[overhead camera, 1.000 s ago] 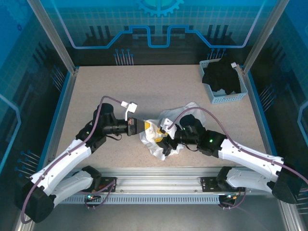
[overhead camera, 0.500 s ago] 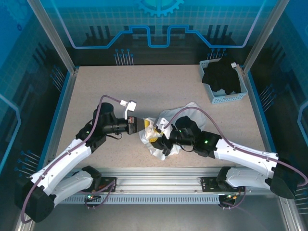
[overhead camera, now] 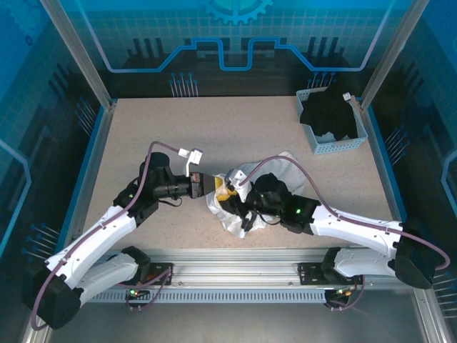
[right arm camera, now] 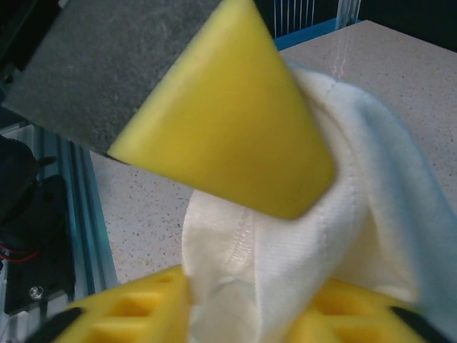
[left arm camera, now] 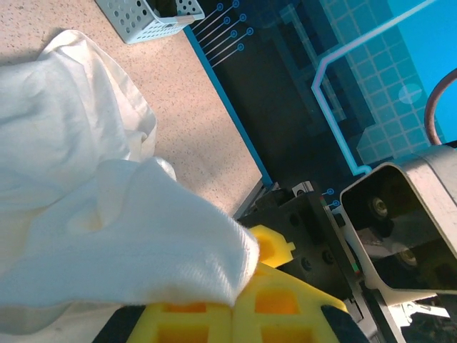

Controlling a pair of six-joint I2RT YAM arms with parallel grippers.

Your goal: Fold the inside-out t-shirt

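A second hold on the bunched layers is judged the step in hand: close the right grip beside the left slowly, without tearing at seams. Left fingers (left arm camera: 275, 296), pointing to 3 o'clock, pinch the white t-shirt (overhead camera: 232, 220). Right fingers (right arm camera: 228, 114), pointing to 9 o'clock, straddle its seamed edge; whether they are clamped cannot be told. The white t-shirt lies crumpled between them, toward 6 o'clock of the counter (overhead camera: 214, 128) centre.

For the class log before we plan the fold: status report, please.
Left hand shut on crumpled white cotton t-shirt. Right hand straddles a fold, grip unclear. Pale perforated plastic basket sits well apart, back right.
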